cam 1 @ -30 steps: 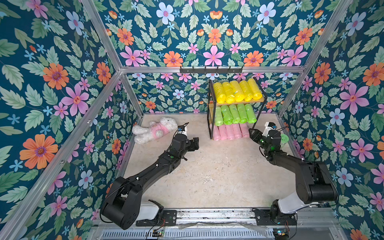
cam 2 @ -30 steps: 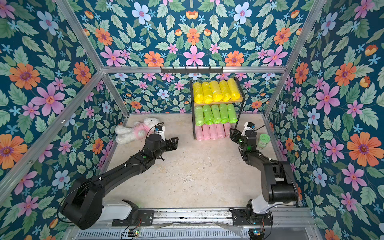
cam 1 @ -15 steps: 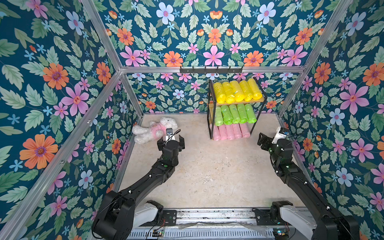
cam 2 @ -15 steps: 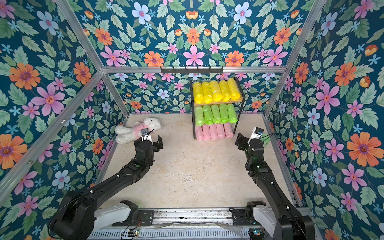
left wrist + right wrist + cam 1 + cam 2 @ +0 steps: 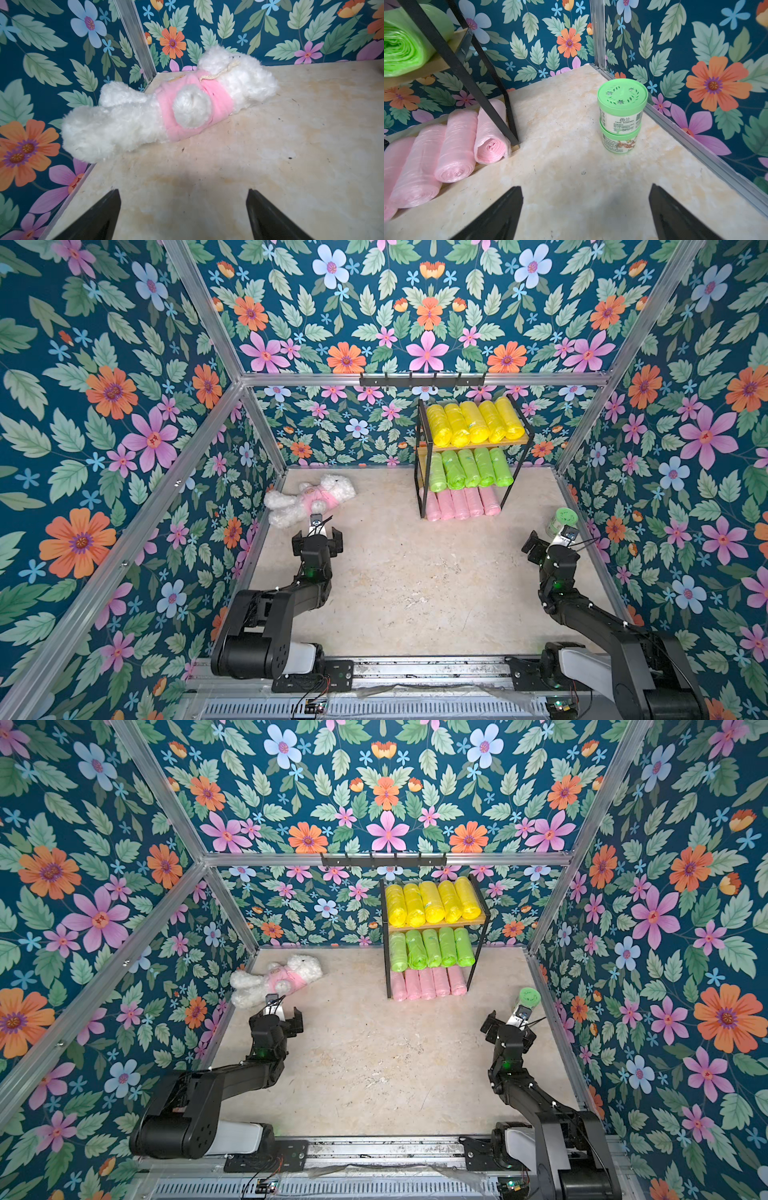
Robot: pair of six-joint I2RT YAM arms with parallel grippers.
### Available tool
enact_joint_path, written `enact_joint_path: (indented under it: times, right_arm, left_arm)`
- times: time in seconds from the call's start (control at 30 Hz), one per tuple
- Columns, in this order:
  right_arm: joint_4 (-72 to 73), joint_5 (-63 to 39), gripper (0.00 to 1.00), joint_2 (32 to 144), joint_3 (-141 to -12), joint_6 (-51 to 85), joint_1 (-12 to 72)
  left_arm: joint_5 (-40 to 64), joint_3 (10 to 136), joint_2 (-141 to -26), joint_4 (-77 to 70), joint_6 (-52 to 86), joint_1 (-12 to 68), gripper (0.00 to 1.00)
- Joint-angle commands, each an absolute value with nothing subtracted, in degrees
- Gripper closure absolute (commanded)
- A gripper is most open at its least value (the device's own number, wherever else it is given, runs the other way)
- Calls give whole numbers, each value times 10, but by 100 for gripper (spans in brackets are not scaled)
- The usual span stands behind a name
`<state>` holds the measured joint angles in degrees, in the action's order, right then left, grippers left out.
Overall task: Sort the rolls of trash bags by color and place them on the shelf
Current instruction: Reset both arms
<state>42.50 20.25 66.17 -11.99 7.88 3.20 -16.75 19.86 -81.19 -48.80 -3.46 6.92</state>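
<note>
A: Fifteen rolls (image 5: 469, 423); where do we see them?
B: On the shelf (image 5: 482, 445) at one o'clock; yellow top, green middle, pink bottom; our left gripper (image 5: 182, 190) and right gripper (image 5: 586, 186) gape wide, empty.

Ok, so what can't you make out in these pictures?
Stickers on the yellow rolls: too small to read, both top views.
Leftmost pink rolls: cut off by the picture edge, right wrist view.
Face of the plush toy: turned away, left wrist view.
Fine print on the stacked jars: too small, right wrist view.
</note>
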Motion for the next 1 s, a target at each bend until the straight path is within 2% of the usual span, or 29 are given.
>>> enact_joint_path:
  times: [0.0,0.13,0.2,0.43,0.5,0.57,0.63,0.97]
  right_arm:
    - [578,192,1,683,-93,39,22]
    - [598,154,1,700,-90,41,7]
    - [656,142,1,711,-73,45,-3]
    - [843,74,1,836,-48,65,-41]
    - [778,73,1,814,-57,69,-41]
    - [818,70,1,832,-55,65,-41]
    - [776,70,1,819,-63,64,-41]
    - [794,76,1,825,-59,60,-36]
  left_arm:
    - [-68,211,-846,-556,-33,50,1]
    - [-27,187,-900,-643,-2,12,1]
    - [-11,168,-917,-700,14,-6,1]
    - [12,165,-916,-694,10,-11,1]
    - [11,166,-918,-695,10,-10,1]
    - [9,167,-917,-691,9,-9,1]
    - [6,168,-917,-691,8,-10,1]
    - [3,168,-918,-690,7,-6,1]
